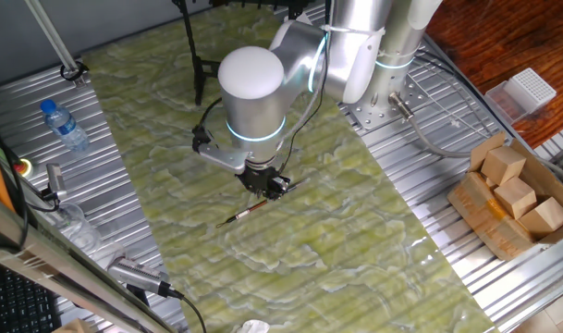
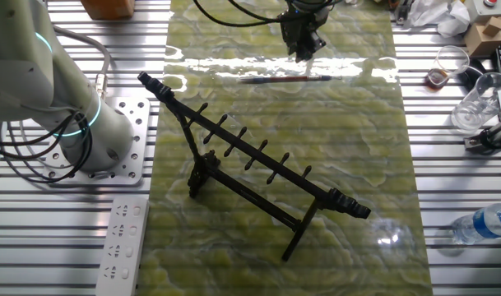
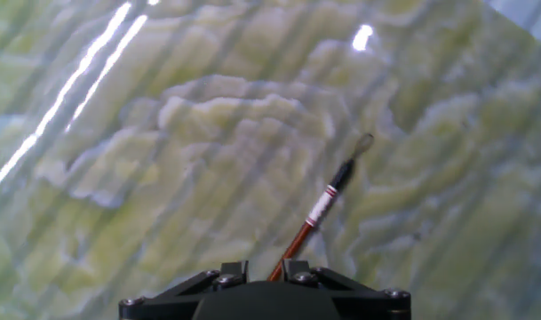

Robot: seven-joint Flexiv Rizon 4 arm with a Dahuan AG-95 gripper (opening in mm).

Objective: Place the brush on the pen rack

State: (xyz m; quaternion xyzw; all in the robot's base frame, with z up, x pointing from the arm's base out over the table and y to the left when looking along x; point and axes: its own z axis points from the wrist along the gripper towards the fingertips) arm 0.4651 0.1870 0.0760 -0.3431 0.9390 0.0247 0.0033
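The desk (image 1: 41, 199) is seen to be ribbed aluminium, covered down its middle by a glossy green marbled mat (image 1: 355, 240). No writing can be read anywhere. The brush (image 2: 285, 79) is laid flat on the mat, well apart from the pen rack (image 2: 258, 156), which is shown whole only in the other fixed view. The fingers (image 1: 265, 185) are held well above the brush handle and hold nothing; whether they are spread or nearly closed cannot be told. A cardboard box (image 1: 512, 199) and water bottle (image 1: 63, 125) are seen at the sides
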